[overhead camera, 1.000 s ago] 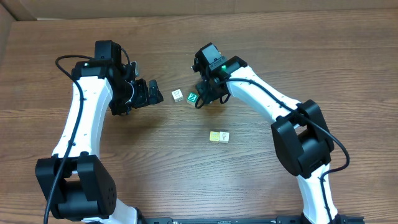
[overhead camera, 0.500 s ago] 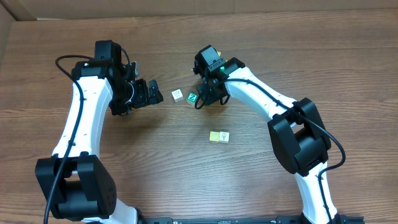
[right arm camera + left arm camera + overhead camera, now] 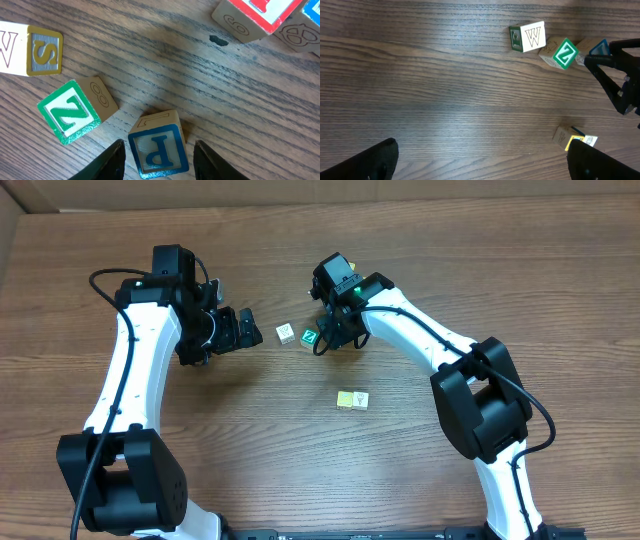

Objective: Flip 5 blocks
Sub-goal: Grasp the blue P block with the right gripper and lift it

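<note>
1. Right arm's elbow sits slightly further left than a second ago; the cubes lie unchanged
2. Right gripper (image 3: 159, 161) straddles the blue-faced wooden P cube (image 3: 157, 146), its jaws spread with a thin gap on each side
3. Green-faced wooden Z cube (image 3: 67, 113) lies skewed just left of it, with the whitish wooden W cube (image 3: 534, 36) beyond
4. Left gripper (image 3: 248, 330) hangs with jaws fully spread near the W cube, over the brown wooden table (image 3: 300, 470)

A brown wood-grain table (image 3: 300, 470) lies under even light.
</note>
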`<state>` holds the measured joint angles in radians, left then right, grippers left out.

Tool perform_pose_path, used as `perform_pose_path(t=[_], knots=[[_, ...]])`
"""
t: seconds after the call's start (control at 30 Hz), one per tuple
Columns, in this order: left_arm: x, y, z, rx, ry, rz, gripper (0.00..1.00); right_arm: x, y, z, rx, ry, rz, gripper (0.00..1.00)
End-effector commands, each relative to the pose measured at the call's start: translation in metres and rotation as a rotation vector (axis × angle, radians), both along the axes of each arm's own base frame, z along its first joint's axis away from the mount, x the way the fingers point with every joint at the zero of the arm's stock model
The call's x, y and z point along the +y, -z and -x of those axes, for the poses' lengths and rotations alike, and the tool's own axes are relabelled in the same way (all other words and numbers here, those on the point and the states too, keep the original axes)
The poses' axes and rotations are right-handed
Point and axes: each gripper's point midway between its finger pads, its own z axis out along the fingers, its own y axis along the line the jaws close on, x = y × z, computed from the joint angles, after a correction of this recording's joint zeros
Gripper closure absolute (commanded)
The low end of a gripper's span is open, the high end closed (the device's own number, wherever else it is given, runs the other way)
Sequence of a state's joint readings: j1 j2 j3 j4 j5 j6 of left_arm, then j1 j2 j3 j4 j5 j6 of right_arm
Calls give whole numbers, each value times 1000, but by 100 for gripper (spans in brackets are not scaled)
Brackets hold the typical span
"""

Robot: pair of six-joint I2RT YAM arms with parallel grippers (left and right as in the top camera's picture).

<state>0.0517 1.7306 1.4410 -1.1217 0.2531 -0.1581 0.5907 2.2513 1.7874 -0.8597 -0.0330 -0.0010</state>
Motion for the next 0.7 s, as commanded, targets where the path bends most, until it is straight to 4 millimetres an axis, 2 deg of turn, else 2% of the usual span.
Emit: perform_pose_path(t=[0.0, 0.17, 0.37, 0.43, 0.67], knots=[[-4, -2, -5, -11, 13, -2, 0, 0, 5, 1, -5, -4, 9, 55], [-4, -2, -5, -11, 13, -2, 0, -1, 12, 2, -8, -4, 8, 55], [-4, -2, -5, -12, 13, -2, 0, -1, 11, 1, -11, -4, 6, 62], [-4, -2, -5, -11, 13, -2, 0, -1, 7, 1, -10, -3, 5, 66], [-4, -2, -5, -11, 13, -2, 0, -3, -25, 7, 9, 83, -21, 70]])
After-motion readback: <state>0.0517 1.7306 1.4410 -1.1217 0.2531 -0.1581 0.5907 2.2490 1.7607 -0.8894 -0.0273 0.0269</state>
